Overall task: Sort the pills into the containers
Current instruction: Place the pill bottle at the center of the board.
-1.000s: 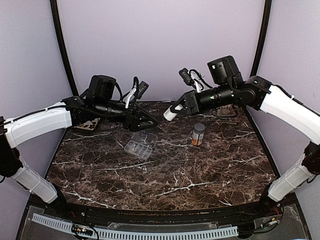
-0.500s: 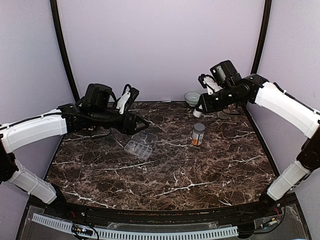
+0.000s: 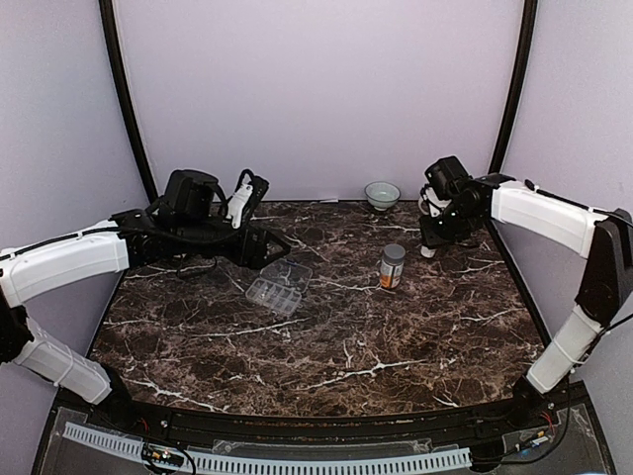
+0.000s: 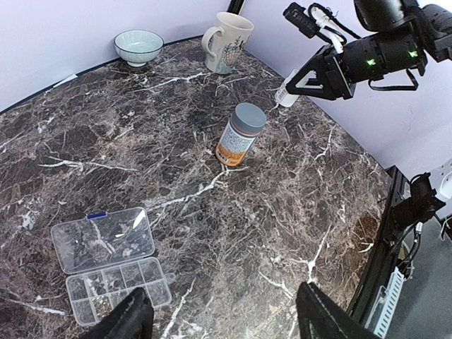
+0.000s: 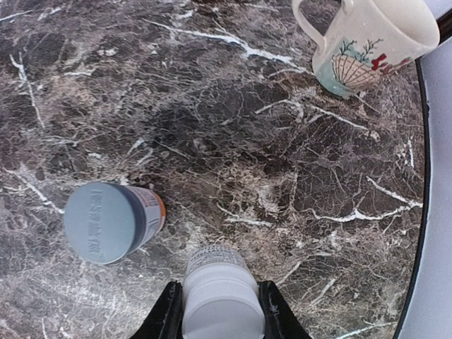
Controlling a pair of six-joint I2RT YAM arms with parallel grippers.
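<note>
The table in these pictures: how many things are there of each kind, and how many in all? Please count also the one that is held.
Bottles: 2, the grey-capped bottle and the white bottle
Mugs: 1, the mug
Bowls: 1, the bowl
Organizer boxes: 1, the organizer box
Total: 5

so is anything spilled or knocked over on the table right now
Nothing stands out. The orange pill bottle stands upright and capped, the organizer box lies flat with its lid open, the mug and bowl are upright, and the right gripper holds a white bottle. I see no spill.
</note>
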